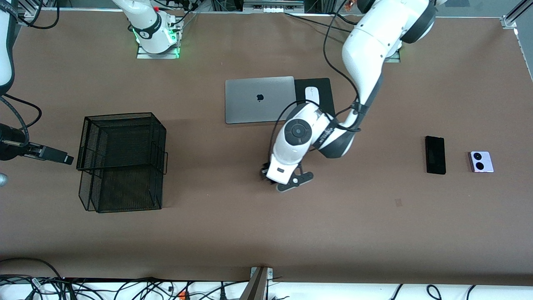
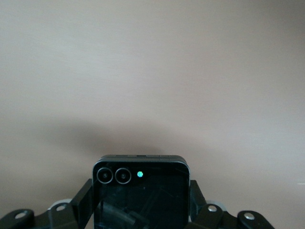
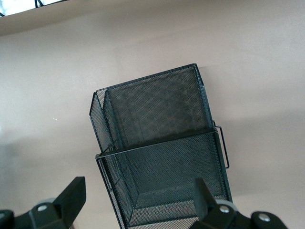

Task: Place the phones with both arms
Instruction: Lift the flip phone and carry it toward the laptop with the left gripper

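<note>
Left claw (image 2: 141, 210) grips the small black phone (image 2: 140, 191) above mid-desk (image 1: 233, 233); right claw (image 3: 138, 200), spread wide, waits at the mesh basket's (image 1: 120, 160) nine o'clock.

- Brown bench (image 1: 258, 233).
- Black mesh basket (image 1: 120, 160).
- Silver laptop (image 1: 259, 100); white mouse (image 1: 312, 95) on black pad (image 1: 325, 93).
- Long black phone (image 1: 435, 154); lilac-white phone (image 1: 481, 161), two black circles.
- Small black phone (image 2: 140, 191).

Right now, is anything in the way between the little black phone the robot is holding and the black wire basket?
No. The left gripper holds the small black phone over bare table; nothing lies between it and the mesh basket. The laptop sits aside.
</note>
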Tool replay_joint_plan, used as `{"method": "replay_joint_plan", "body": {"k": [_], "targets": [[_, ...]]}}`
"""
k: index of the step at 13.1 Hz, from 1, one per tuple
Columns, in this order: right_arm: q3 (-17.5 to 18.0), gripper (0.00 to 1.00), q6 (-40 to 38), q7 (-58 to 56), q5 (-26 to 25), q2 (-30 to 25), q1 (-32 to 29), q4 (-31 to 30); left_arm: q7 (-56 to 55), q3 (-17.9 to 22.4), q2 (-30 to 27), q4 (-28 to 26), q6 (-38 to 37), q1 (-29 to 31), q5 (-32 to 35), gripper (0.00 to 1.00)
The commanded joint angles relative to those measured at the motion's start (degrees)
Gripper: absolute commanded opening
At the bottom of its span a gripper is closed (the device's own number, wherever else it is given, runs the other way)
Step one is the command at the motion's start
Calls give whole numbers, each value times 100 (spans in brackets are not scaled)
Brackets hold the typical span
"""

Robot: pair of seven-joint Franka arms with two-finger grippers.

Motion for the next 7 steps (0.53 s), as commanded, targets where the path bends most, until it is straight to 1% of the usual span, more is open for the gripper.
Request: {"method": "replay_joint_plan", "body": {"k": [1, 2, 4, 6, 7], "targets": [[24, 100, 26, 89, -9, -4, 76, -93, -496, 73, 501, 446, 1012, -343, -137, 8], [24, 100, 53, 89, -26, -4, 93, -128, -489, 82, 589, 455, 1207, -457, -137, 8], [51, 100, 184, 89, -26, -4, 146, -234, 53, 90, 660, 463, 1392, -615, -120, 7], [51, 100, 202, 72, -52, 14, 225, -252, 520, 64, 669, 472, 1420, -747, -120, 6], [51, 100, 263, 89, -61, 14, 260, -260, 713, 73, 669, 472, 1420, -792, -120, 4]]}}
